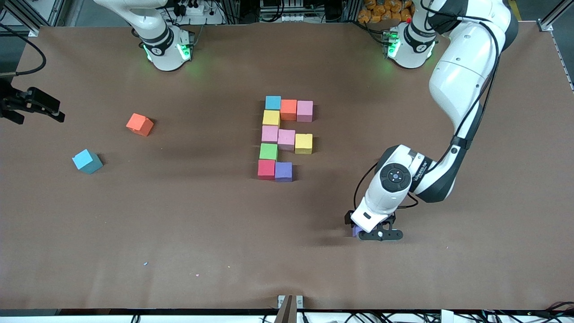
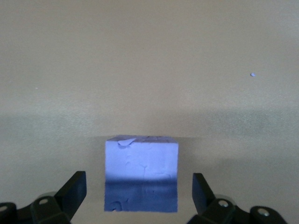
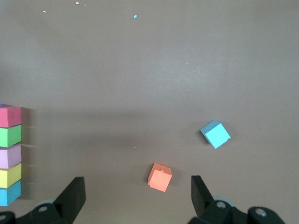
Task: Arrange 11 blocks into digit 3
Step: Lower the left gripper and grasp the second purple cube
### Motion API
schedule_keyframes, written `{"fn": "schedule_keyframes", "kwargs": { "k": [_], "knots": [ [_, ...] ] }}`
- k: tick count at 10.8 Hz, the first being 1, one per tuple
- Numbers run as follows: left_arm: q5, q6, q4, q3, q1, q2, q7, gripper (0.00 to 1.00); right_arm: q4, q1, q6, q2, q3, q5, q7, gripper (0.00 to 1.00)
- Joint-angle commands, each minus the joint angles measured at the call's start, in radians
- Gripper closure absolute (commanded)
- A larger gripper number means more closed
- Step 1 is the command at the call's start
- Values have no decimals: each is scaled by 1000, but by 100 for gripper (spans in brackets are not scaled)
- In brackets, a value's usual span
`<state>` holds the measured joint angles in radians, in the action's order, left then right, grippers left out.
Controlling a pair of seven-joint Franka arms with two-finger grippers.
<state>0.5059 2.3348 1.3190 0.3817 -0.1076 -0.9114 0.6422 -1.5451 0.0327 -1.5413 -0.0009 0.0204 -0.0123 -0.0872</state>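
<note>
Brown table with stray flecks, left tool spread above purple block, right tool spread, waiting.

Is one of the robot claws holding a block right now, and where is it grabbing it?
No, neither. The left claw is open above a loose purple block, fingers clear of its sides. The right claw waits open above the table.

10 blocks are sitting edge to edge mid-desk as a partial digit. 2 loose cubes are lying well apart toward the right arm's end. 1 cube is lying below the left claw's fingers, nearer the front camera.
</note>
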Motion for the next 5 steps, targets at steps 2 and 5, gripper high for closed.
{"fn": "schedule_keyframes", "kwargs": {
  "k": [2, 5],
  "knots": [
    [22, 87, 2, -29, 3, -29, -36, 0, -12, 13, -7, -7, -10, -12, 10, 0],
    [16, 87, 2, -29, 2, -37, -33, 1, -12, 15, -8, -7, -10, -12, 10, 0]
  ]
}}
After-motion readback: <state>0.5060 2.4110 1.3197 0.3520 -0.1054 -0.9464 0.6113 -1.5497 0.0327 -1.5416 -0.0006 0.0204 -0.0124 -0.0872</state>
